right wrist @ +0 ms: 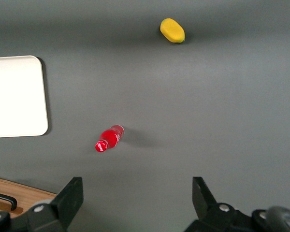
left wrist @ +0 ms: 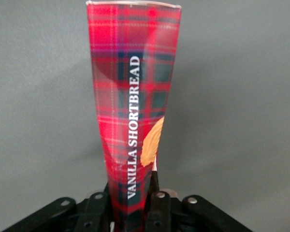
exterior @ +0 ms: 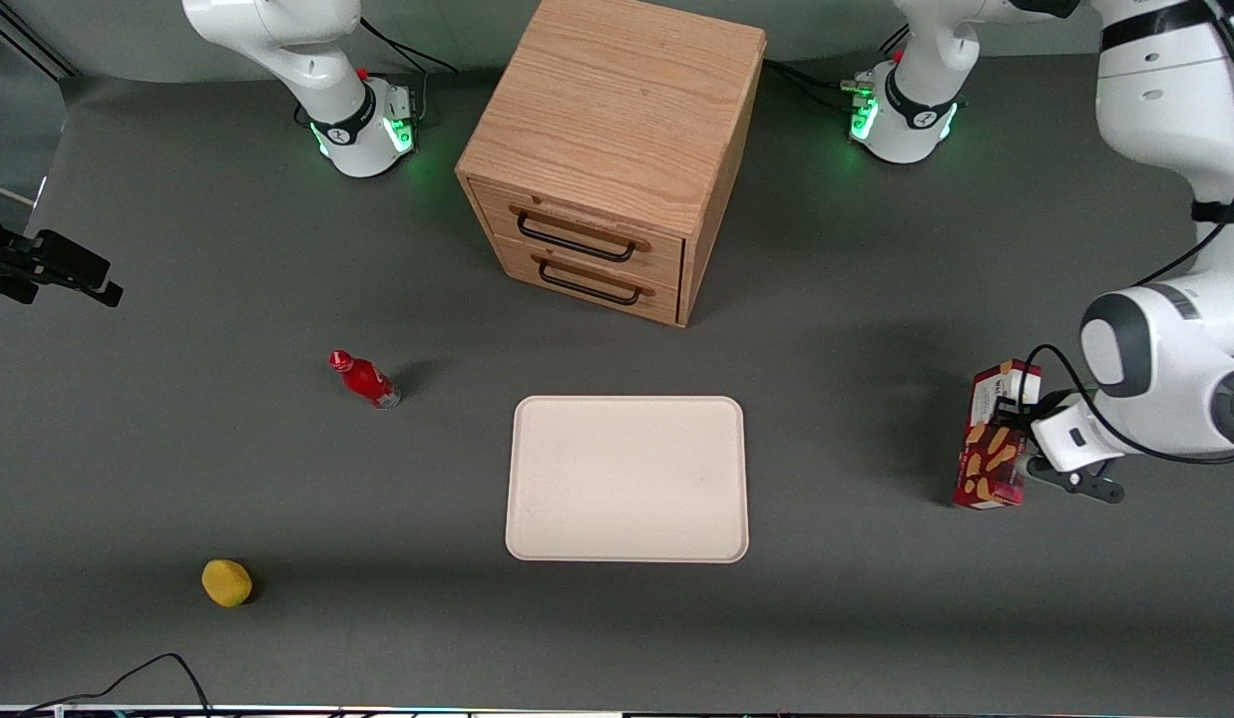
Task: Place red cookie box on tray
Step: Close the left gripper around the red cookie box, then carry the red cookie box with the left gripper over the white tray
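Observation:
The red cookie box (exterior: 992, 444), a long dark-red tartan carton with a white end panel and cookie pictures, is at the working arm's end of the table. My left gripper (exterior: 1018, 419) is shut on it near its white end. In the left wrist view the box (left wrist: 133, 96) reads "VANILLA SHORTBREAD" and runs away from the gripper (left wrist: 130, 187), with a finger pressed against each side. I cannot tell whether the box touches the table. The cream-white tray (exterior: 626, 479) lies flat and bare mid-table, well apart from the box, and also shows in the right wrist view (right wrist: 14, 96).
A wooden two-drawer cabinet (exterior: 612, 150) stands farther from the front camera than the tray. A small red bottle (exterior: 365, 379) and a yellow object (exterior: 226, 582) lie toward the parked arm's end; both show in the right wrist view, bottle (right wrist: 108, 138), yellow object (right wrist: 172, 30).

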Robot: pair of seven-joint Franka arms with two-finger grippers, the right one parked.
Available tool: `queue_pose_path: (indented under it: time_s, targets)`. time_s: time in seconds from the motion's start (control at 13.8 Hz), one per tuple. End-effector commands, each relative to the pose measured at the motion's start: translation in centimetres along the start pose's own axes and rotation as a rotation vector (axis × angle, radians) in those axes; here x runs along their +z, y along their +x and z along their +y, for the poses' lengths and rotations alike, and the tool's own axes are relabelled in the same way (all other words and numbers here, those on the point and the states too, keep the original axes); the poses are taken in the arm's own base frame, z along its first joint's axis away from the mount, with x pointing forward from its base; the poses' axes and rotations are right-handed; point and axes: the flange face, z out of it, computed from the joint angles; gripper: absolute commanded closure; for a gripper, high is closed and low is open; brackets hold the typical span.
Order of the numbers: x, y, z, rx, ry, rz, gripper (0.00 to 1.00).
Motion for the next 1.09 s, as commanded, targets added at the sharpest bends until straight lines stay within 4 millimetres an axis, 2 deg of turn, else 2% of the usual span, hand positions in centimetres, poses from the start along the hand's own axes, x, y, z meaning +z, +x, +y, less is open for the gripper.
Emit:
queue_pose_path:
  time_s: [0.0, 0.07, 0.14, 0.29, 0.43, 0.58, 0.8, 0.94, 1.01]
  targets:
    - [-9.1, 2.3, 8.0, -0.130, -0.044, 0.001, 1.00]
    - [-11.0, 3.2, 11.7, -0.212, -0.053, 0.002, 1.00]
    - [-11.3, 4.0, 15.9, -0.279, -0.050, 0.001, 1.00]
    - [-10.5, 4.7, 22.6, -0.361, -0.028, -0.012, 1.00]
    - [-10.2, 5.7, 27.5, -0.389, -0.047, 0.023, 1.00]
    - [-7.5, 7.6, 32.1, -0.425, -0.036, 0.084, 1.00]
    - [-0.8, 10.0, 37.1, -0.432, 0.001, 0.158, 1.00]
    - [2.2, 11.2, 37.7, -0.423, -0.018, 0.195, 1.00]
    - [4.6, 12.1, 37.7, -0.416, -0.033, 0.210, 1.00]
